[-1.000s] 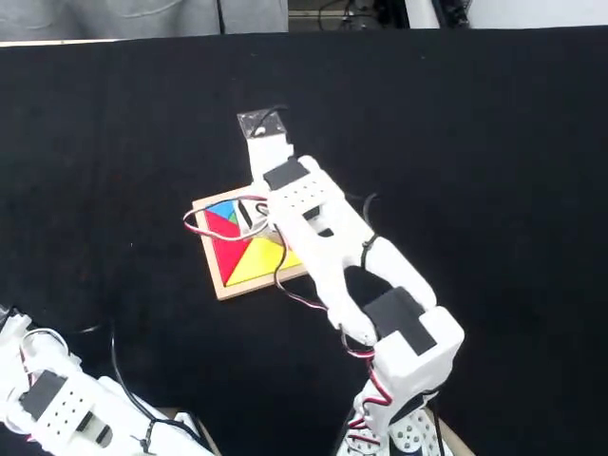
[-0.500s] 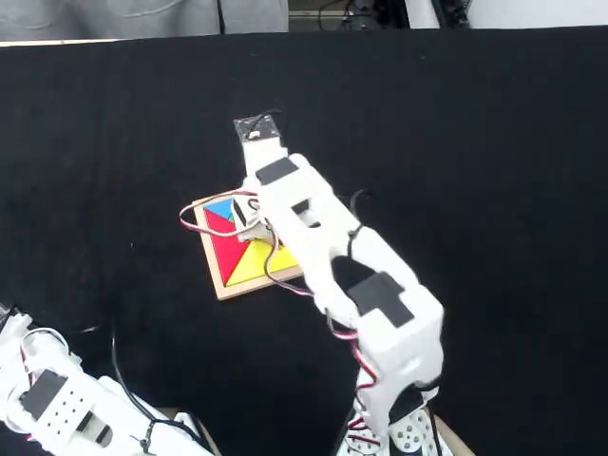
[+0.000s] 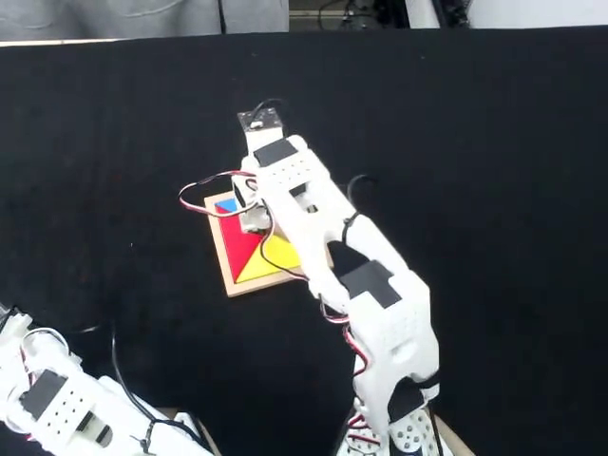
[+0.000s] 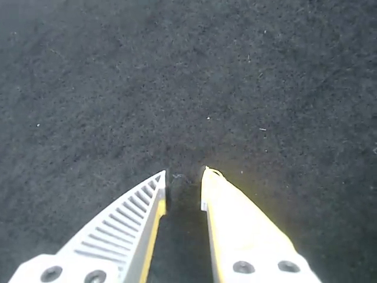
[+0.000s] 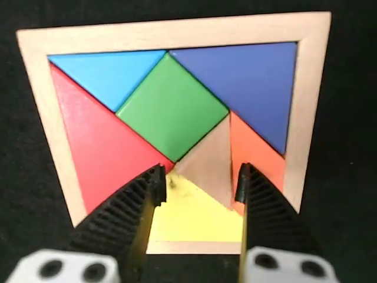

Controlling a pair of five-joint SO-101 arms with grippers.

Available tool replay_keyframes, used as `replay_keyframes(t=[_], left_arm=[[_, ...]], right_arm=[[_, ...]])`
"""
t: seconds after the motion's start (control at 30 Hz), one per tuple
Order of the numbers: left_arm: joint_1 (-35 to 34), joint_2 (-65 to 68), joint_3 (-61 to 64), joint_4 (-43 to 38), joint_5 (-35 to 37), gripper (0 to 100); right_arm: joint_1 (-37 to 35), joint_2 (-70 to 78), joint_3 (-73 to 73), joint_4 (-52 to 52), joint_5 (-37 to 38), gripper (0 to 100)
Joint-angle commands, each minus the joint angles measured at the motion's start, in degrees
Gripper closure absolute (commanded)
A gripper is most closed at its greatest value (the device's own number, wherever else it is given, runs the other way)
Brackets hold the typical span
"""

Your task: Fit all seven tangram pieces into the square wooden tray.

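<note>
Desk (image 3: 494,142), black cloth: under both grippers.
Square wooden tray (image 5: 177,26): directly below right gripper (image 5: 200,177), seven pieces seated flush.
Red triangle (image 5: 100,153), dark blue triangle (image 5: 253,82): beyond the fingertips, one to each side.
Yellow triangle (image 5: 194,218), tan triangle (image 5: 209,165): between the jaws.
Green square (image 5: 171,109), light blue triangle (image 5: 109,73), orange piece (image 5: 256,153): ahead of the tips.
Right gripper: half open, holding nothing.
Left gripper (image 4: 184,175): narrowly parted, empty, over bare desk.

surface: black cloth (image 3: 494,142) over table | far edge: pale strip (image 3: 57,40) | behind: dark cables (image 3: 380,11)
</note>
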State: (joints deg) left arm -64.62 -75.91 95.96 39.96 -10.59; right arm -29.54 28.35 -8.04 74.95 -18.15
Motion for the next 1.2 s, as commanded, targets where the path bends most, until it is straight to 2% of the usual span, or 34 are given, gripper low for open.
replay_keyframes(t=[0.0,0.13,0.33,0.6,0.97,1.17], left_arm=[[0.4,-0.6,-0.4,-0.4,-0.4,89],[0.4,-0.6,-0.4,-0.4,-0.4,89],[0.4,-0.6,-0.3,-0.4,-0.4,89],[0.4,-0.6,-0.3,-0.4,-0.4,89],[0.4,-0.6,-0.3,-0.4,-0.4,89],[0.4,-0.6,-0.3,-0.4,-0.4,89]], right_arm=[[0.7,-6.6,-2.7,0.4,-0.2,79.8],[0.4,-9.9,0.0,0.3,1.0,85.4],[0.6,-10.3,1.5,-1.1,4.2,99.0],[-0.4,-4.4,1.9,-3.3,4.1,98.6],[1.8,-3.1,-2.0,1.0,3.9,98.7],[1.6,-2.3,-1.2,-2.1,4.2,98.7]])
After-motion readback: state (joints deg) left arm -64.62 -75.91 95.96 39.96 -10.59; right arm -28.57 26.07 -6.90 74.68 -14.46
